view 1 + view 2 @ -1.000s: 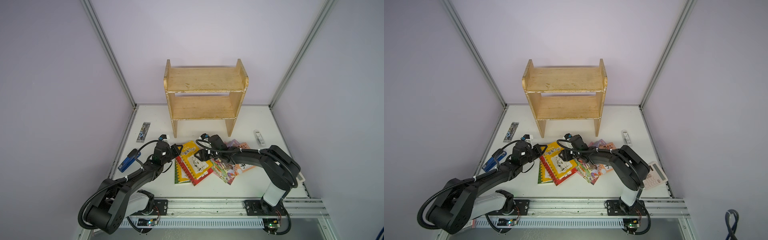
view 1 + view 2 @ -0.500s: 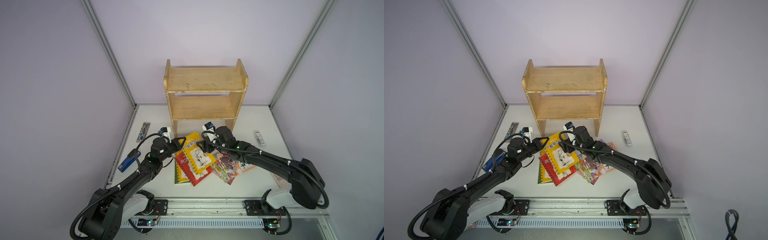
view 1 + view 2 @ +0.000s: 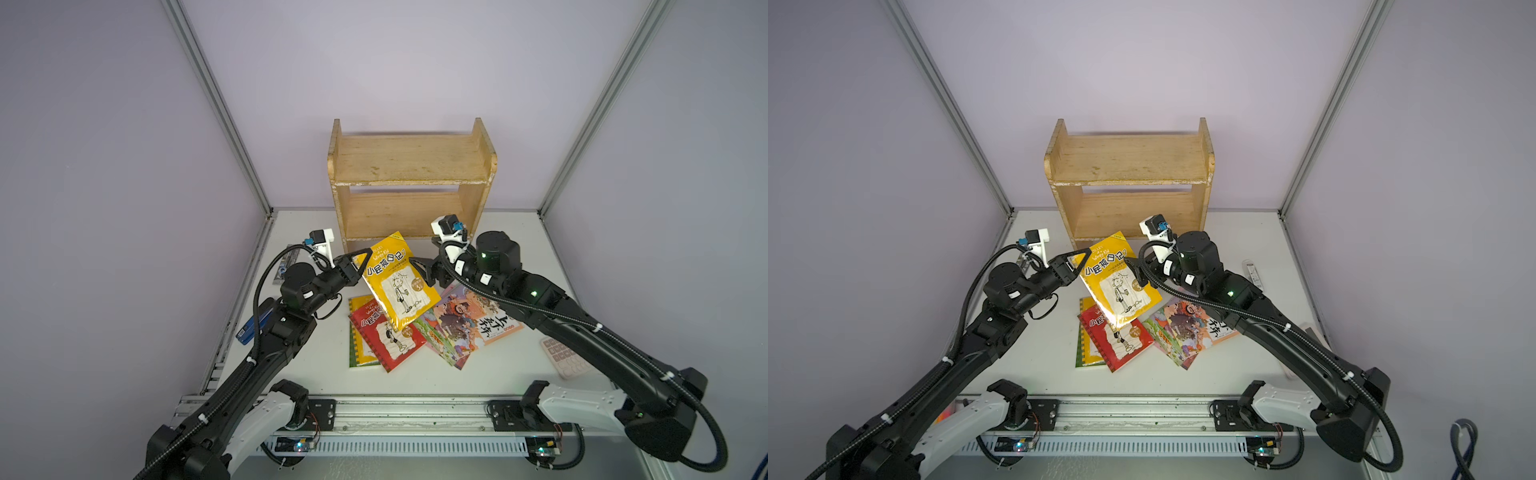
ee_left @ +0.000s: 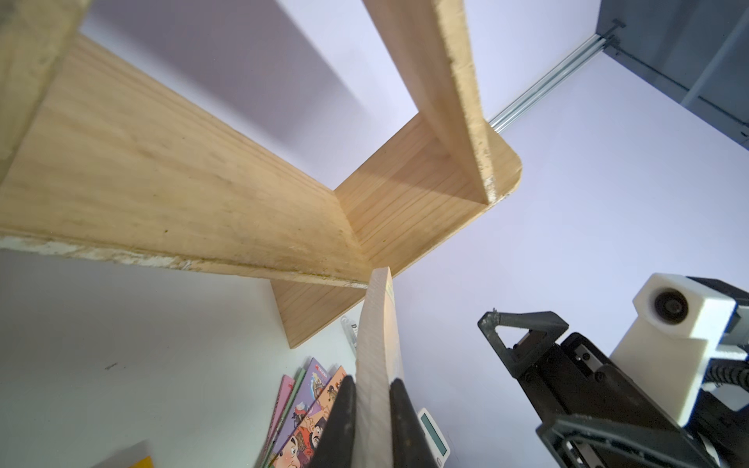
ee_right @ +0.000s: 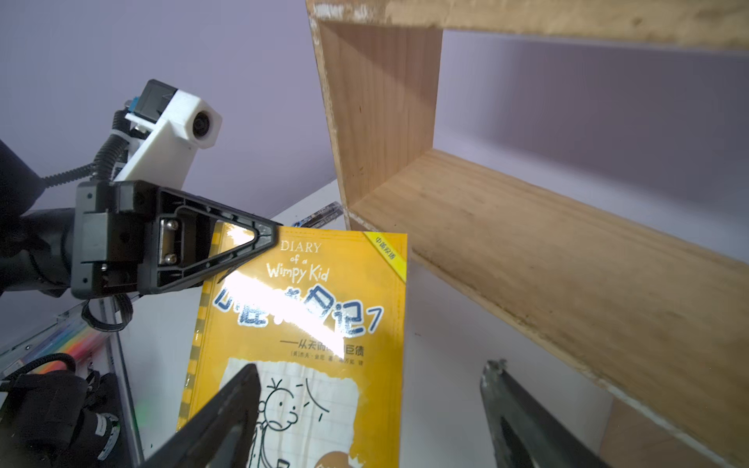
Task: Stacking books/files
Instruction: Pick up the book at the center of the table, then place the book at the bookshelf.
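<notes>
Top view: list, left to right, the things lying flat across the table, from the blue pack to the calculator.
blue pack → red book → green cartoon book → orange book → calculator. The other books on the table are mostly hidden under these.

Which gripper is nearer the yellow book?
Left. The left gripper is shut on the yellow book at a corner; the right gripper stands open beside its opposite edge.

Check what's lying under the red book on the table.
A yellow book lies under the red book, with only its left strip and top corner showing, and a green edge beneath it. The rest of its cover is hidden, so anything deeper cannot be seen.
</notes>
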Robot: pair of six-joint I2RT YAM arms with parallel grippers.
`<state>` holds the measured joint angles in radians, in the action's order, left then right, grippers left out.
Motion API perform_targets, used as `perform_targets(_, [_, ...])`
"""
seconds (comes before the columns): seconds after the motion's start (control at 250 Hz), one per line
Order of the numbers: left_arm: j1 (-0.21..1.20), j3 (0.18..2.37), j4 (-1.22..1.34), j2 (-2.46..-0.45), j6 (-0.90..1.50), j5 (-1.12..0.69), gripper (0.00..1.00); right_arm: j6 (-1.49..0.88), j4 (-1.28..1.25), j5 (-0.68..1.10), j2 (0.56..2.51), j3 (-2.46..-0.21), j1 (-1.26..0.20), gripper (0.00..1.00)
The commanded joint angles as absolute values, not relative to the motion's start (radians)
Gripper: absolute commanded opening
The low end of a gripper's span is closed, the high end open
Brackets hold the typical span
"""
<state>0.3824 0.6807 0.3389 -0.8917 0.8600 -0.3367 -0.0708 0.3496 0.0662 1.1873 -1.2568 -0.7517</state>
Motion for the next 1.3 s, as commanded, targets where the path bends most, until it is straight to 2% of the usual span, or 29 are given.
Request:
perform_targets(0.0, [0.388,0.731,0.392,-0.873,0.851,-0.369,0.00,-0.026,0.402,-0.055,1.166,-1.317,-0.752,0.89])
perform_targets(0.188, [0.394,0.841,0.414,-0.888,0.855,-0.411,0.00,-0.012,0.441,-0.128,1.170,-1.439,-0.748,0.92])
perform_targets(0.336, [0.396,0.928,0.422,-0.913,0.880,-0.362,0.00,-0.013,0.507,-0.162,1.199,-1.547,-0.742,0.93])
perform_targets(0.816, [0.411,1.150,0.421,-1.055,1.019,0.058,0.00,0.006,0.549,-0.001,1.302,-1.680,-0.723,0.95])
perform_targets(1.18, [0.447,1.364,0.439,-1.281,0.996,0.254,0.00,0.135,0.673,-0.154,1.500,-1.962,-0.719,0.95])
perform_targets(1.292, [0.471,1.411,0.437,-1.324,0.948,0.329,0.00,0.193,0.739,-0.148,1.589,-2.088,-0.722,0.95])
